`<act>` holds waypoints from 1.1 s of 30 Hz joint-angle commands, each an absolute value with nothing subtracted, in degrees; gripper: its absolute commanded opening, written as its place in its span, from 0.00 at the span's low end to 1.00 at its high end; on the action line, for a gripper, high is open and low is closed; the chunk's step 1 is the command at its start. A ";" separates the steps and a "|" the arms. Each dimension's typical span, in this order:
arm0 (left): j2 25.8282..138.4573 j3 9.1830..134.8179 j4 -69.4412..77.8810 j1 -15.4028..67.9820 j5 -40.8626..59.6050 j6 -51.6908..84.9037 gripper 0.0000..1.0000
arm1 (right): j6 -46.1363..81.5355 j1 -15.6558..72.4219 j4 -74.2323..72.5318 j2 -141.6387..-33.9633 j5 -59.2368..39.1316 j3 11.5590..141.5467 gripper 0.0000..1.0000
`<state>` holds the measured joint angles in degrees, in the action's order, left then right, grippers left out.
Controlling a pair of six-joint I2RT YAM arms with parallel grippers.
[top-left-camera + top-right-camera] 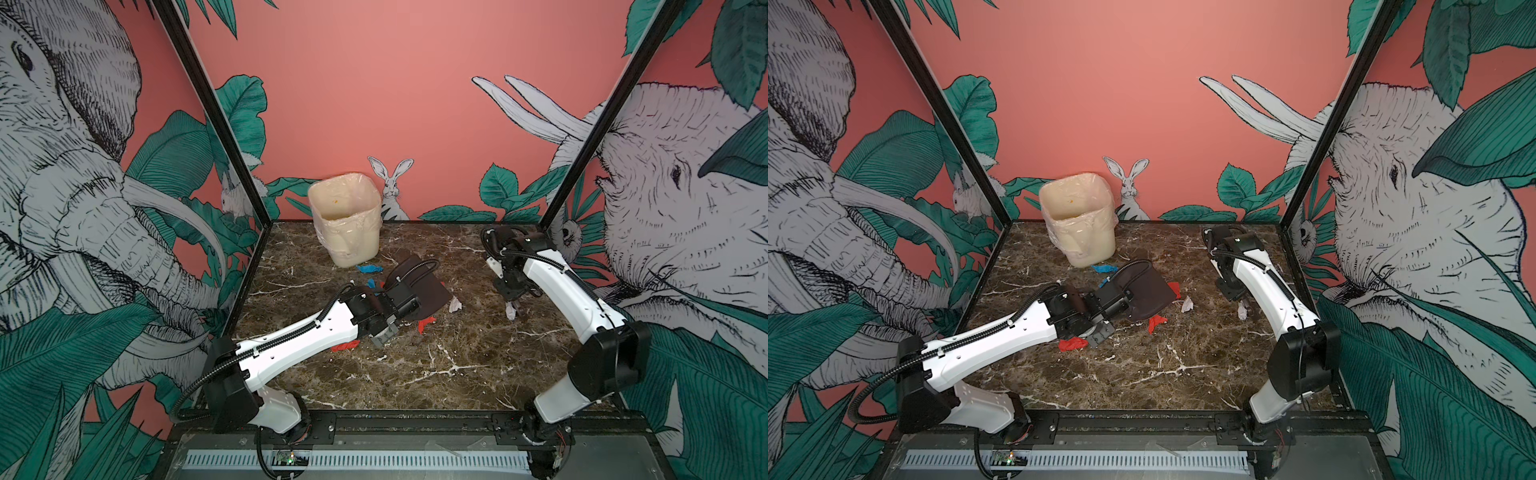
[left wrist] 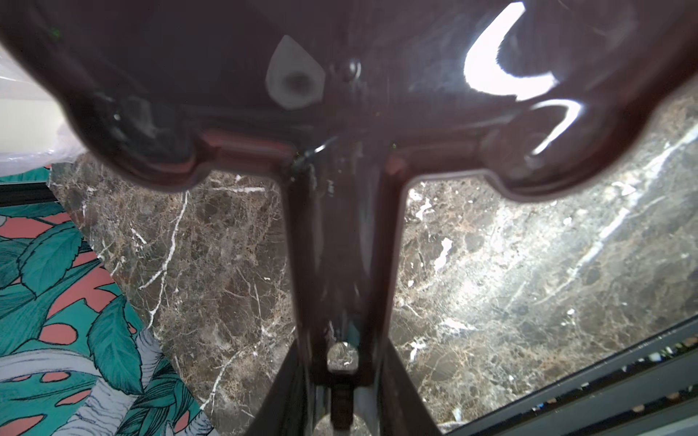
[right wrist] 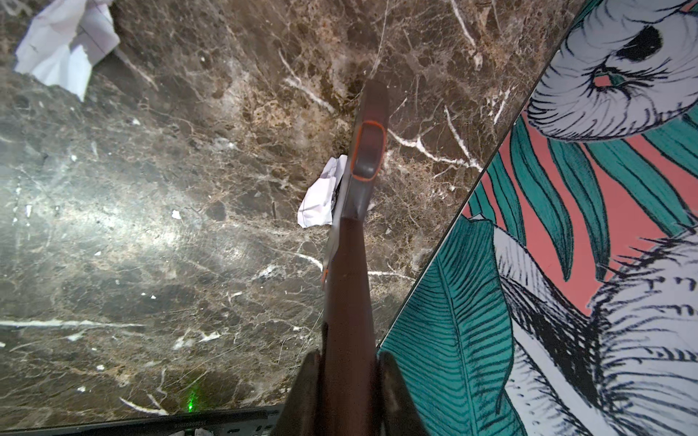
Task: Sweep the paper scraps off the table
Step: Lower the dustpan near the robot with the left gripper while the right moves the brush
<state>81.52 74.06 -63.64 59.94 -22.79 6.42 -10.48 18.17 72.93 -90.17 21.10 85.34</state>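
Right wrist view: right gripper pinches the brush beside a white scrap; left gripper clamps the dustpan. Paper scraps dot the middle of the table — a hard flick may scatter them past the pan.

We look at a robot test cell in a lab. The dark brown marble-pattern worktop is fenced by black frame posts and wall panels printed with elephants, rabbits and green leaves on salmon pink. The white and black left arm and the matching right arm are mounted on a black rail at the front edge, beside a white slotted cable duct.
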 commanded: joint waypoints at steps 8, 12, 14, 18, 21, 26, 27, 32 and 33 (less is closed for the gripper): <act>80.42 72.58 -68.55 63.42 -20.48 10.95 0.00 | -3.63 29.27 83.33 -82.67 10.93 83.78 0.00; 79.86 71.77 -70.29 64.80 -20.48 12.75 0.00 | -0.70 32.65 85.09 -82.26 6.48 85.82 0.00; 79.39 71.07 -70.70 65.49 -20.10 13.71 0.00 | 0.79 34.09 85.77 -81.99 4.28 87.10 0.00; 79.10 70.15 -71.27 66.70 -19.19 15.41 0.00 | 3.49 35.09 86.57 -80.22 4.03 89.27 0.00; 79.53 69.65 -71.36 67.88 -17.68 15.91 0.00 | 5.95 35.08 89.05 -79.46 7.92 91.03 0.00; 80.64 69.22 -72.41 70.35 -13.45 15.05 0.00 | 8.14 35.24 89.82 -78.38 8.83 90.76 0.00; 80.64 69.09 -72.51 70.63 -12.33 14.85 0.00 | 8.41 35.33 89.82 -78.56 8.67 90.68 0.00; 79.99 66.97 -70.76 72.30 -7.37 14.87 0.00 | 9.52 36.32 89.25 -80.73 9.78 89.48 0.00; 79.98 66.36 -70.12 72.61 -6.78 15.02 0.00 | 9.71 36.66 89.30 -81.45 10.28 89.47 0.00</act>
<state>81.43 68.01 -70.24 71.83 -10.33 13.91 7.77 35.83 88.09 -80.07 8.14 90.04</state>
